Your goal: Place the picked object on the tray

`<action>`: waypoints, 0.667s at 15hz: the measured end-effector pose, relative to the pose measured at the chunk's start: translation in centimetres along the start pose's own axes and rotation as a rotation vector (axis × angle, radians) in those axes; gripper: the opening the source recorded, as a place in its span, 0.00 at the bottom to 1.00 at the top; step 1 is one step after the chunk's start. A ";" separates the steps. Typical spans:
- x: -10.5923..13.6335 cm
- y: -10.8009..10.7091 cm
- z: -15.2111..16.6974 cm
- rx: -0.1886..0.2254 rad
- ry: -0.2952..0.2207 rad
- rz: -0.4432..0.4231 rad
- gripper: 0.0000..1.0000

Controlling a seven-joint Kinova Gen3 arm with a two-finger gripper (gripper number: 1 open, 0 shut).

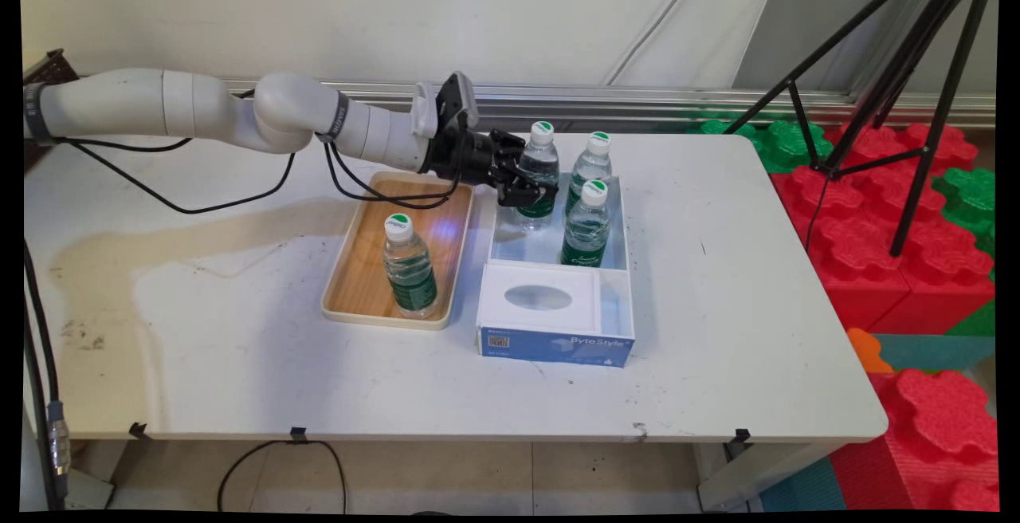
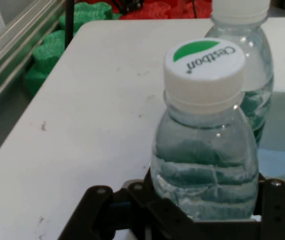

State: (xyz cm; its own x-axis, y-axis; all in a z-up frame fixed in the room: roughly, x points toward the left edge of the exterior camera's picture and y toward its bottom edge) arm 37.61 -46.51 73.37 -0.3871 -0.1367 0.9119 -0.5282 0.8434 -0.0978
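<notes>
Water bottle (image 2: 205, 165) upright between gripper (image 1: 532, 180) fingers (image 2: 275, 200), inside box (image 1: 558, 248).

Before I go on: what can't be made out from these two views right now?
- Gripper fingertips: in the hand view the bottle between them covers them; in the main view they are too small to tell contact.
- Clear box floor under the bottles: hidden in both views.
- Tissue box label: print too small, main view.

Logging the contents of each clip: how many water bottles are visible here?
4. One stands in the wooden tray: bottle. Three stand in the clear box: one between the gripper fingers, two beside it. None appear hidden.
</notes>
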 end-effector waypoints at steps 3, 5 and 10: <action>0.7 0.2 -0.2 -0.010 0.011 0.001 0.00; 1.5 0.4 -0.4 -0.017 0.024 0.004 0.00; 4.7 1.2 -1.0 -0.045 0.074 0.015 0.00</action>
State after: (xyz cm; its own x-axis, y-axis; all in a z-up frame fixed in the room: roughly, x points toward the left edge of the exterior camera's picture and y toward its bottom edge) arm 35.90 -45.57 77.97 -0.3372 -0.0863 0.9375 -0.4873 0.8680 -0.0954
